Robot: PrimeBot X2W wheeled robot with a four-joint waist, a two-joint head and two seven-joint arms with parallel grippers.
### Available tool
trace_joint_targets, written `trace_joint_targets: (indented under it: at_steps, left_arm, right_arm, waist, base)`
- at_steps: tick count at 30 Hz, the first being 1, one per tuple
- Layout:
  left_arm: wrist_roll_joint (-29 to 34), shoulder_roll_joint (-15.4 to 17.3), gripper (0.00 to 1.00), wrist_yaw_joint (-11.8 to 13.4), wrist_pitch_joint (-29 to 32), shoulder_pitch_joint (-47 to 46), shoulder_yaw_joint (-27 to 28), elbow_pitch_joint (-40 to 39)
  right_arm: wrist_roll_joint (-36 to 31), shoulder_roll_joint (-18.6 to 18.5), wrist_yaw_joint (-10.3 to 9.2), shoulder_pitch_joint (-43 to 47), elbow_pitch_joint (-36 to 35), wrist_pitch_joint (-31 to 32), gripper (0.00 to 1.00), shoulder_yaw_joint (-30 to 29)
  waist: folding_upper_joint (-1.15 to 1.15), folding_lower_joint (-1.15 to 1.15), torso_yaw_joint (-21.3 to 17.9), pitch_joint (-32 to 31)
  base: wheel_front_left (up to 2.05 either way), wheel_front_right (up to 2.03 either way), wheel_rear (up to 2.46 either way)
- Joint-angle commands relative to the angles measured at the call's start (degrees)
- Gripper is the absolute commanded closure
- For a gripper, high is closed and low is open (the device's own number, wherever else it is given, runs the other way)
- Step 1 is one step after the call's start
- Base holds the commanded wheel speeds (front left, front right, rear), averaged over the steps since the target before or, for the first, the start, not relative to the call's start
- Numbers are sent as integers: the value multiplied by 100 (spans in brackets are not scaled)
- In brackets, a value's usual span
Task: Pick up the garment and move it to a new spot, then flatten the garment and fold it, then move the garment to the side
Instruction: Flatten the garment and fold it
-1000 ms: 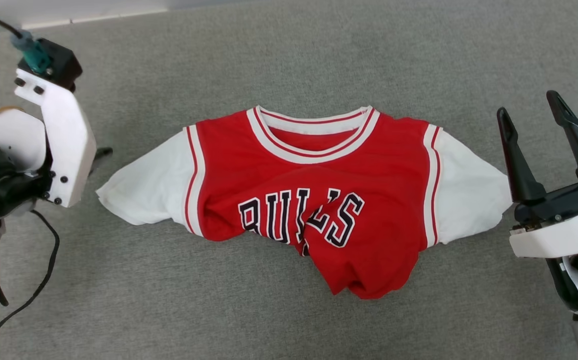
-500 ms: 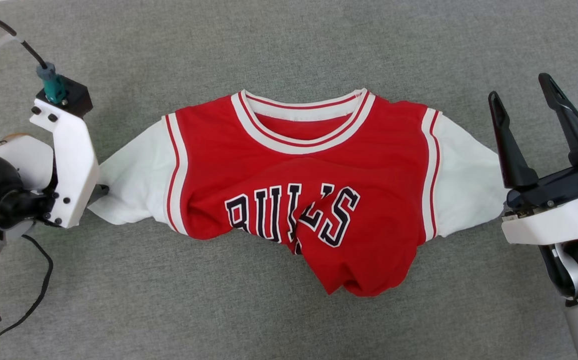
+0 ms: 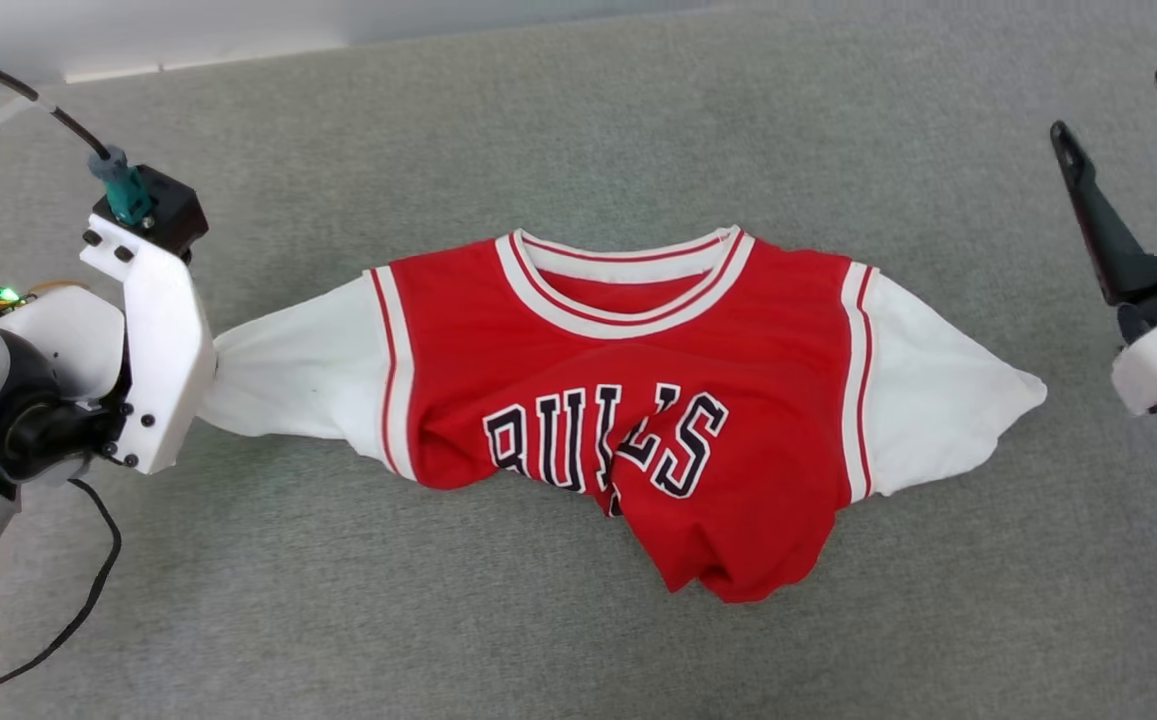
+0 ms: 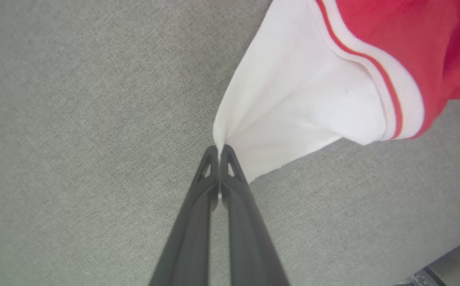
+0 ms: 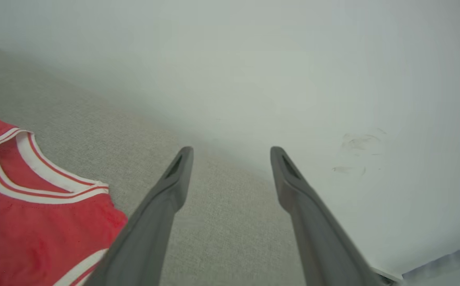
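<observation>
The garment (image 3: 618, 400), a red jersey with white sleeves and black lettering, lies front up on the grey surface, its lower part bunched and folded under. My left gripper (image 4: 218, 147) is shut on the tip of the garment's white sleeve (image 4: 293, 99), which is drawn out to a point. In the head view that sleeve (image 3: 288, 375) stretches left and runs in behind my left wrist bracket (image 3: 153, 340). My right gripper (image 3: 1113, 102) stands open, raised at the far right, apart from the other sleeve (image 3: 938, 400). The right wrist view has the open right gripper (image 5: 231, 151) beside the garment's collar (image 5: 35, 186).
A grey fabric surface (image 3: 578, 640) spreads all around the garment. Its far edge meets a white wall (image 3: 188, 30), which also stands close ahead of the right gripper as a pale wall (image 5: 293, 59). A black cable (image 3: 88, 580) trails at the lower left.
My left gripper has closed on the sleeve's tip, and the sleeve is now pulled taut to the left. The right gripper has moved up and to the right. The head camera has also shifted.
</observation>
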Motion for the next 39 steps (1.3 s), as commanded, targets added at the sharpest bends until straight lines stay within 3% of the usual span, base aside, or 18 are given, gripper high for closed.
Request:
trace_joint_targets:
  at_steps: [1,9,14,20,25,32,33,34,39]
  left_arm:
    - [-35,54,100,1,-89,71,-6,-81]
    - [35,76,100,0,-313,58,-150,-538]
    - [147,-14,100,0,-375,-100,-200,-706]
    - [220,-94,100,0,-384,-302,-251,-799]
    - [268,-129,100,0,-417,-490,-285,-845]
    - [291,-147,100,0,-535,-562,-320,-768]
    - [286,-149,100,0,-567,-548,-327,-736]
    - [288,-147,100,1,-598,-524,-331,-703]
    - [388,-139,100,4,-917,-425,-321,-565]
  right_arm:
    - [256,-236,-4,-153,9,438,0,276]
    - [2323,-1917,-4,-876,-224,3539,0,1968]
    - [3260,-2391,-4,-1258,-48,4719,0,2559]
    - [3622,-2343,-4,-1506,394,5262,0,2953]
    - [3747,-2024,-4,-1571,851,5102,0,3232]
    - [3894,-1564,6,-1364,1176,4764,0,4182]
    - [3914,-1531,7,-1410,1171,4656,78,4276]
    - [3943,-1507,9,-1482,1190,4537,100,4332]
    - [4002,-1695,2,-1912,1340,3850,100,4369]
  waist:
    - [0,0,105,-109]
    - [0,0,335,-66]
    - [0,0,452,116]
    - [0,0,541,349]
    - [0,0,619,588]
    - [0,0,622,711]
    - [0,0,608,685]
    - [0,0,590,644]
    - [0,0,496,261]
  base:
    - [0,0,0]
    - [0,0,0]
    - [0,0,0]
    - [0,0,0]
    - [0,0,0]
    - [0,0,0]
    - [0,0,0]
    - [0,0,0]
    - [0,0,0]
